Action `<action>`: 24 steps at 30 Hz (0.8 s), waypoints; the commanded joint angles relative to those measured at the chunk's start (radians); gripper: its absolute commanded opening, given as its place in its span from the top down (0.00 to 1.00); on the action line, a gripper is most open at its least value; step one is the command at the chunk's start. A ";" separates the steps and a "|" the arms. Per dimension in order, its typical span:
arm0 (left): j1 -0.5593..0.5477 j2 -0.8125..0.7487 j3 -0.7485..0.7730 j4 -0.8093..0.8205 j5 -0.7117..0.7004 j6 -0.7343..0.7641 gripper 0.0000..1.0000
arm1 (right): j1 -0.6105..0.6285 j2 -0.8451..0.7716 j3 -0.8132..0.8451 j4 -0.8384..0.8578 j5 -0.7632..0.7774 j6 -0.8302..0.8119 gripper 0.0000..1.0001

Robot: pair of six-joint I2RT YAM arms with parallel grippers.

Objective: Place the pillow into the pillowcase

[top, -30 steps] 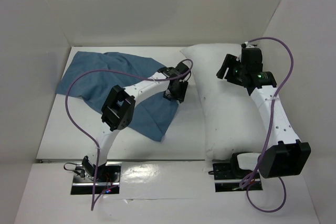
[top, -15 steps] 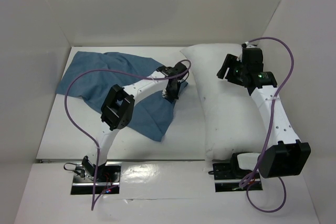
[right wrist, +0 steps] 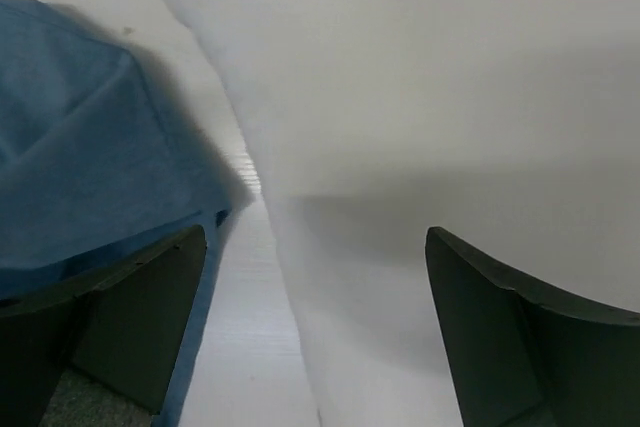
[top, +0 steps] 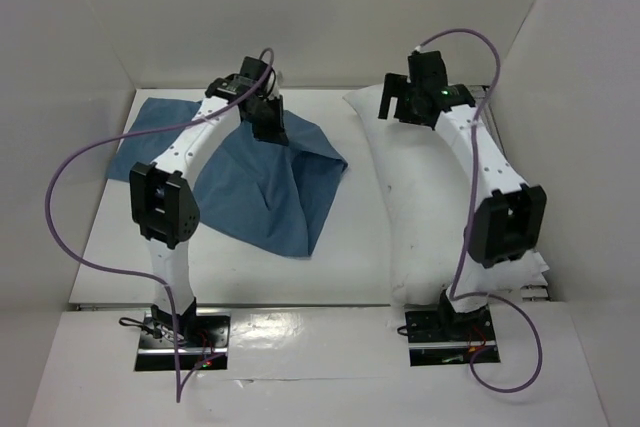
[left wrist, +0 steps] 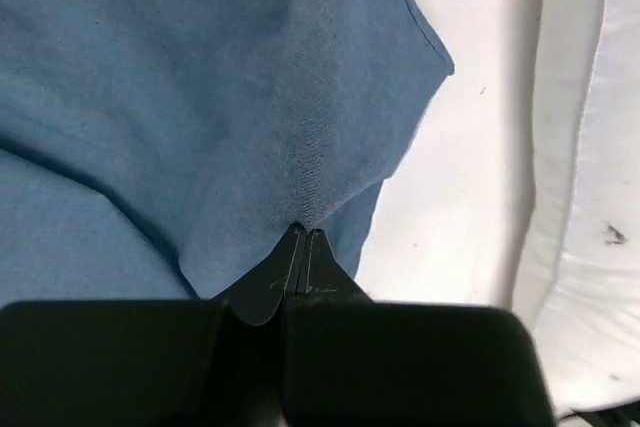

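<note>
The blue pillowcase (top: 262, 192) lies left of centre, one part of it drawn up into a peak. My left gripper (top: 271, 131) is shut on that peak. The left wrist view shows the cloth (left wrist: 200, 97) bunched into a fold at the closed tips of the left gripper (left wrist: 303, 231). The white pillow (top: 432, 217) lies lengthwise on the right. My right gripper (top: 392, 103) hangs open over the pillow's far left corner. In the right wrist view the right gripper (right wrist: 315, 244) straddles the pillow's edge (right wrist: 420, 97) with nothing gripped, and the pillowcase (right wrist: 80, 147) is to its left.
White walls enclose the table on the left, back and right. A strip of bare tabletop (top: 355, 237) runs between pillowcase and pillow. Purple cables (top: 70, 177) loop off both arms. The arm bases (top: 180, 332) sit at the near edge.
The left gripper shut on the pillowcase, then carried it up and toward the far left, tenting the cloth. The right gripper moved to the pillow's far left corner and opened wider.
</note>
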 commanded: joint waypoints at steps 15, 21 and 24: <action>0.100 -0.056 -0.075 -0.021 0.177 -0.004 1.00 | 0.189 0.470 0.446 0.018 -0.177 -0.141 1.00; 0.143 -0.066 -0.095 -0.011 0.177 -0.004 1.00 | 0.397 0.315 0.263 0.171 -0.143 -0.356 1.00; 0.152 -0.075 -0.117 -0.002 0.186 -0.004 1.00 | 0.392 0.254 0.207 0.124 -0.030 -0.292 0.30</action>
